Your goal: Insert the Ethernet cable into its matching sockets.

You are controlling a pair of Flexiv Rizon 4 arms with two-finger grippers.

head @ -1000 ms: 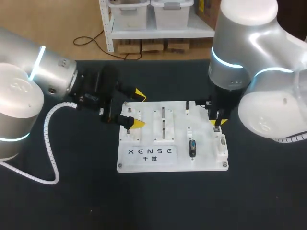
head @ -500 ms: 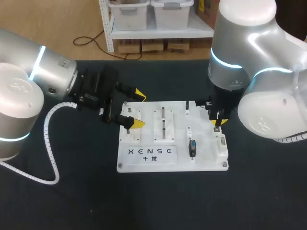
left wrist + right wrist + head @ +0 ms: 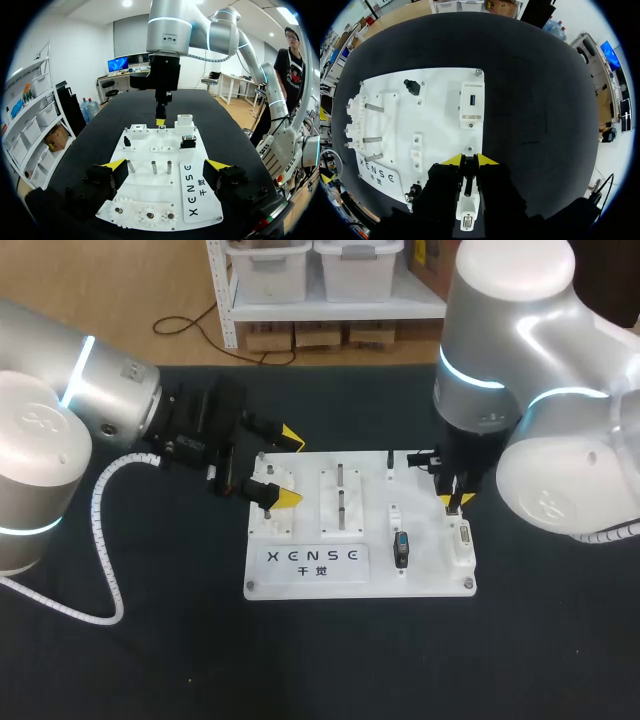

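A white socket board (image 3: 300, 580) lies mid-table. My right gripper (image 3: 453, 501) hangs over the board's right edge, shut on a small dark Ethernet plug (image 3: 467, 186) that points down. Just under and beside it stands a white socket block (image 3: 462, 540), seen in the right wrist view as the white block (image 3: 468, 212). A second white socket block (image 3: 472, 102) stands ahead of the gripper near the board's corner. My left gripper (image 3: 287, 468) stands open over the board's left end, nothing between its fingers. From the left wrist view, the right gripper (image 3: 160, 119) is at the board's far end.
Metal pegs (image 3: 341, 492) stand mid-board, a black socket piece (image 3: 401, 548) sits in front of them, and a small black post (image 3: 390, 467) is at the back. White gears (image 3: 145, 216) lie under my left gripper (image 3: 166, 167). Dark table surrounds the board.
The right arm has shifted very slightly with the plug still in its gripper. The left arm has not moved.
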